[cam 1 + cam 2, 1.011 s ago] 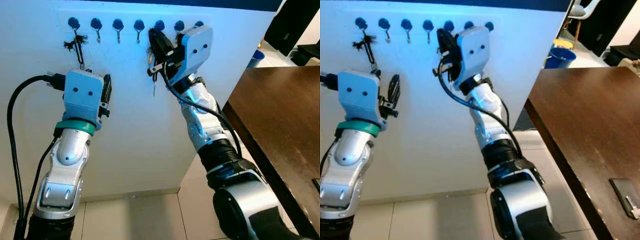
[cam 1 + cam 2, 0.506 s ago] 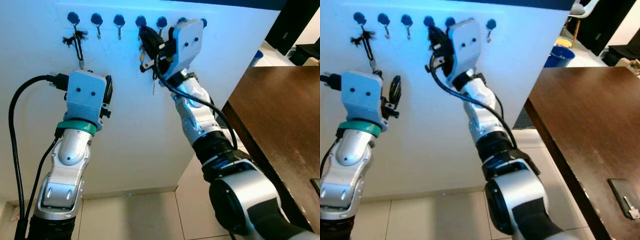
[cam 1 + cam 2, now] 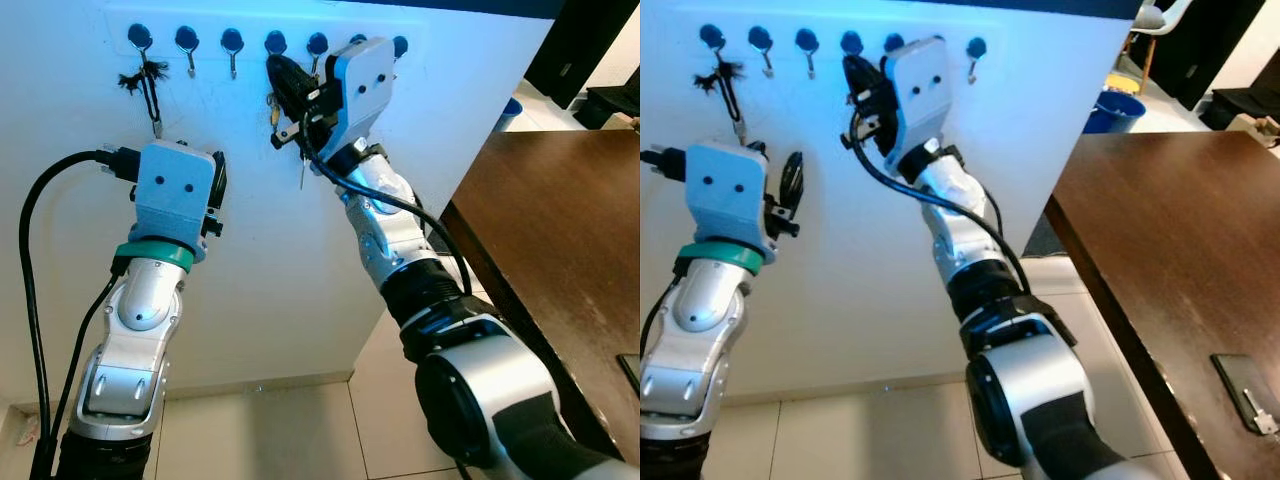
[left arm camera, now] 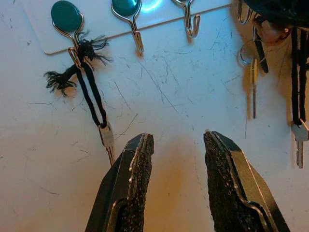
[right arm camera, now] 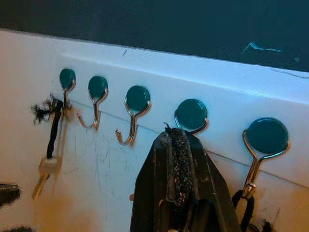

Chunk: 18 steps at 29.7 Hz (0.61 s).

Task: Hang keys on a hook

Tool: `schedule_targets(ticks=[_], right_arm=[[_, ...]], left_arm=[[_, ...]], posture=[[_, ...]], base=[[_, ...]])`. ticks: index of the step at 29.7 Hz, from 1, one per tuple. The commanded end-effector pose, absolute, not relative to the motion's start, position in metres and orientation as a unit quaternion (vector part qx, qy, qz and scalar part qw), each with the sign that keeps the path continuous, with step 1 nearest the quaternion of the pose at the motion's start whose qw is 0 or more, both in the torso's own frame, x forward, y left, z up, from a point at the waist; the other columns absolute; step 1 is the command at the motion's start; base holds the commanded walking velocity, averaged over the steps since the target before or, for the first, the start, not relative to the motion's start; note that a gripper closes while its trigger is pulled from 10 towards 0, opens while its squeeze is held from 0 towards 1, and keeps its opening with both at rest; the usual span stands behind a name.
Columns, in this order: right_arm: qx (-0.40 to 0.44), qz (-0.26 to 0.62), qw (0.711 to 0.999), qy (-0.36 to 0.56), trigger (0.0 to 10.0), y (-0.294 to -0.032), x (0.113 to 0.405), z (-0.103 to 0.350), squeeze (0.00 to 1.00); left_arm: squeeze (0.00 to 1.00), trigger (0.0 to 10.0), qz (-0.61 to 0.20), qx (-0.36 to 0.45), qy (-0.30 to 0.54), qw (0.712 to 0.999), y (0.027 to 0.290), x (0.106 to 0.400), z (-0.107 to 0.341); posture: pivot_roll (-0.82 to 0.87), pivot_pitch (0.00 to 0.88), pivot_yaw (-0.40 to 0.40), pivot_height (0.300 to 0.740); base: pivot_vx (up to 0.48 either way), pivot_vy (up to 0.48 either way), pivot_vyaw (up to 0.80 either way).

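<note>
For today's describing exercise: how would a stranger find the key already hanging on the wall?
Look at the row of hooks along the top of the white wall. The key hangs from the hook farthest left, on a frayed black cord; the hooks next to it are bare.

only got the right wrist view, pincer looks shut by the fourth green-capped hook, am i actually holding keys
Observer: Yes. The right pincer is shut on a bunch of metal keys on a ring; they dangle below it against the white board.
Operator: where's the left pincer
Observer: The left pincer is open, lower on the board, just beneath the black-corded key hanging from the leftmost green-capped hook.
</note>
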State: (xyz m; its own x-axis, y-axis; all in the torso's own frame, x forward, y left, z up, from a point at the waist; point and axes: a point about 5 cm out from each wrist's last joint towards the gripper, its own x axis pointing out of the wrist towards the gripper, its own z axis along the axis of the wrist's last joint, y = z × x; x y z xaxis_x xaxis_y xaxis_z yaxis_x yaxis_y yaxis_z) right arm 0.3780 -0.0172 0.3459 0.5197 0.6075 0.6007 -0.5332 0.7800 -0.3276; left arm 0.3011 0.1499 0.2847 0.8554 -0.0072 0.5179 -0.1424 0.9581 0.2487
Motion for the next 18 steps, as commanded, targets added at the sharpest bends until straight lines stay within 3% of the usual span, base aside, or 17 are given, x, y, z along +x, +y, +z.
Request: schedule_targets(ticks=[1, 8, 18], right_arm=[[-0.072, 0.320, 0.888, -0.323, 10.0, -0.016, 0.384, 0.329, 0.00], [-0.057, 0.286, 0.903, -0.315, 10.0, -0.027, 0.389, 0.323, 0.00], [-0.014, 0.281, 0.888, -0.363, 10.0, -0.036, 0.382, 0.325, 0.00]], left_arm=[[0.00, 10.0, 0.036, 0.141, -0.267, 0.953, 0.150, 0.298, 0.284], [0.00, 10.0, 0.034, 0.142, -0.265, 0.953, 0.149, 0.299, 0.282], [0.00, 10.0, 0.033, 0.143, -0.263, 0.954, 0.149, 0.300, 0.281]], posture=[[0.16, 0.162, 0.006, 0.740], [0.15, 0.150, 0.012, 0.740], [0.15, 0.142, 0.017, 0.740]], base=[[0.000, 0.000, 0.00], [0.000, 0.000, 0.00], [0.000, 0.000, 0.00]])
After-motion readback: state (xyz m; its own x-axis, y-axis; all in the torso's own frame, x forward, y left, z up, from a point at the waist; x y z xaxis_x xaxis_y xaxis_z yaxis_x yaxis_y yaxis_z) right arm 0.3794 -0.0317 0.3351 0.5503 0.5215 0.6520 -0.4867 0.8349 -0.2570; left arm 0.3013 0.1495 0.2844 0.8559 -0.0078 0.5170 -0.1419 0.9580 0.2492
